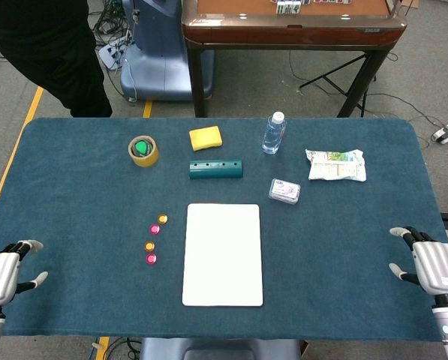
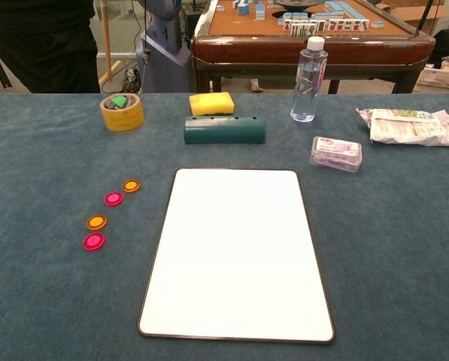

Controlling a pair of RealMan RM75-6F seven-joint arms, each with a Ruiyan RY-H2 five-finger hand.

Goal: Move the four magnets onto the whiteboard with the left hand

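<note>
With nothing moved yet, the empty left hand (image 1: 4, 274) rests with fingers spread, the four magnets (image 1: 155, 239) lined ahead to its right beside the whiteboard (image 1: 223, 254), within easy reach.

Matt, felt-like blue cloth covers the worktop (image 2: 43, 301); the whiteboard (image 2: 239, 252) looks smooth and faintly glossy, the four magnets (image 2: 94, 241) shiny translucent plastic, the bottle (image 2: 308, 79) clear plastic, the sponge (image 2: 211, 104) porous foam
</note>
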